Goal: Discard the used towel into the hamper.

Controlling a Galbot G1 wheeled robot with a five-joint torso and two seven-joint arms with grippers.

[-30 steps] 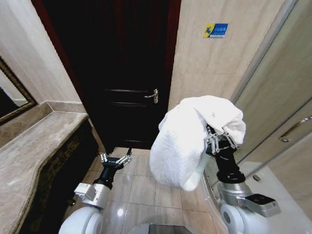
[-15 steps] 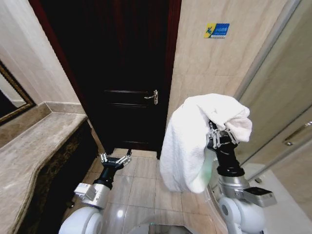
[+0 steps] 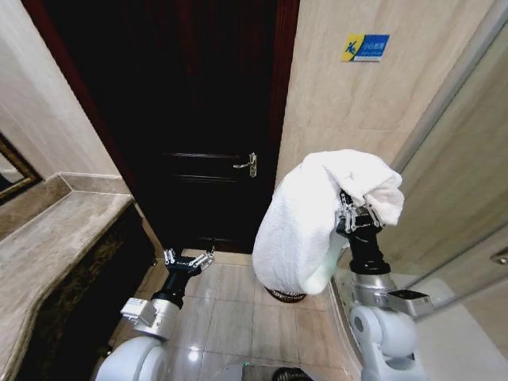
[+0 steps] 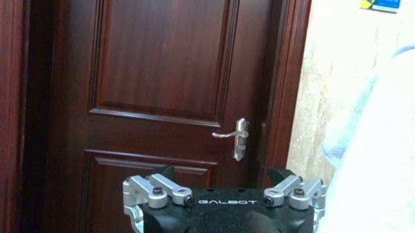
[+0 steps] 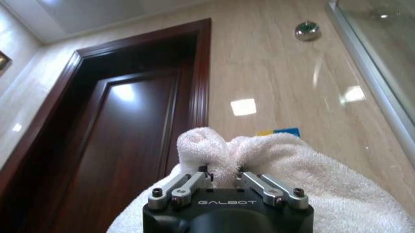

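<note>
My right gripper (image 3: pixel 359 216) is clenched on the white towel (image 3: pixel 305 230), holding it up at chest height; its long folds hang straight down from my jaws. The hamper (image 3: pixel 286 295) sits on the floor tiles, its dark rim peeking out just below the towel's hem, so it lies below and slightly ahead of my right arm, the nearer one. My left gripper (image 3: pixel 188 258) waits low, jaws spread and empty, facing the door (image 3: pixel 210 119).
</note>
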